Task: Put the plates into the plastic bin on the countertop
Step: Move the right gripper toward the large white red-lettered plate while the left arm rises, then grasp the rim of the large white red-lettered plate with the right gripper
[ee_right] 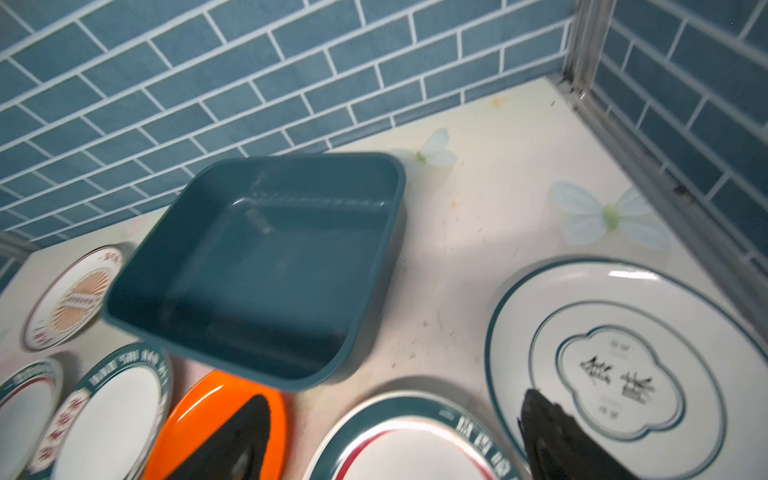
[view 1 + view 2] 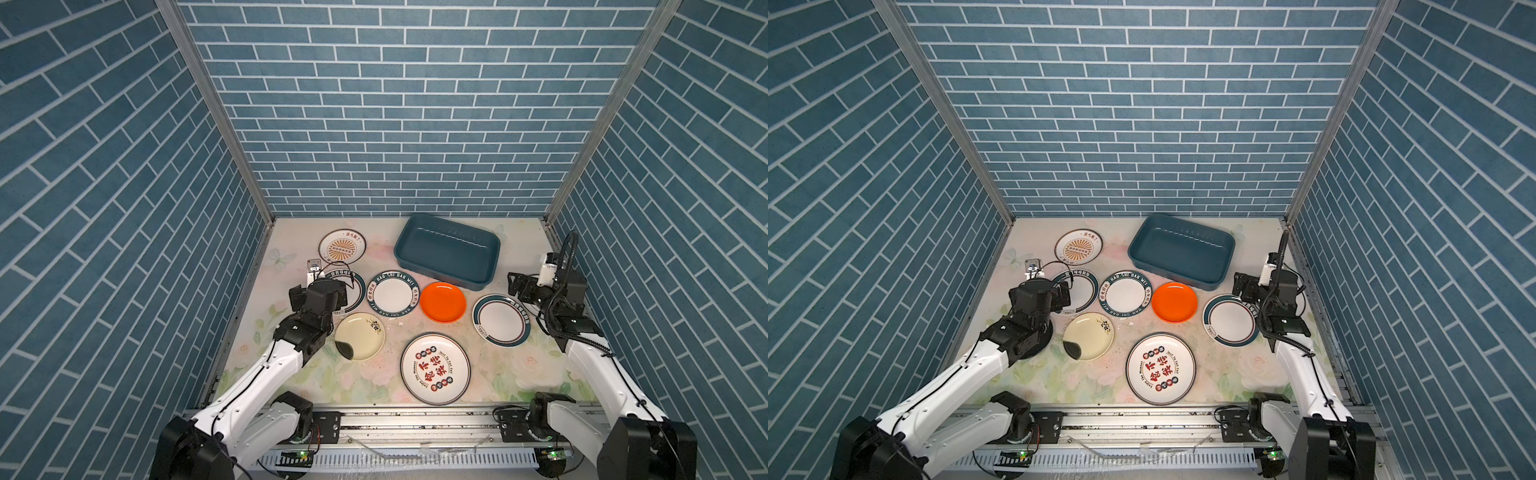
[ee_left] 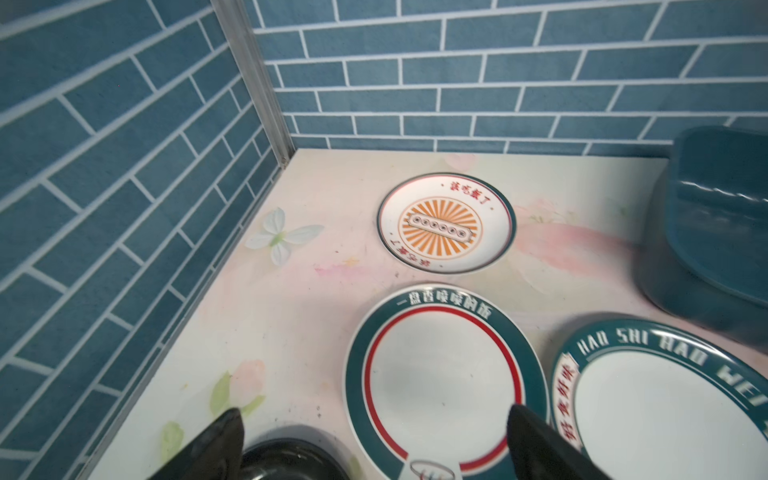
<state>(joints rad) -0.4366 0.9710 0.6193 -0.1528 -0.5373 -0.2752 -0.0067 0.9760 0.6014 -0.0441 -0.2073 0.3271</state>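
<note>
Hovering open-clawed, with nothing yet inside the plastic bin point(image 2: 446, 249).
Left gripper point(image 3: 374, 413) is hanging spread and empty over a red-ringed plate point(image 3: 440, 382) left of the bin. Right gripper point(image 1: 397, 397), likewise spread and empty, is sitting nearer, just off the bin's near right corner, over the rim of a second red-ringed plate point(image 2: 500, 320). The bin's long axis is running left to right, its right end nearer the arms. Nine plates are lying on the countertop point(image 2: 519, 374): black plate point(image 3: 291, 461), sunburst plate point(image 2: 342, 246), the two red-ringed, cream plate point(image 2: 359, 336), lettered plate point(image 2: 392, 293), red-character plate point(image 2: 435, 369), orange plate point(image 2: 442, 301), clover plate point(image 1: 615, 365); one bin.
</note>
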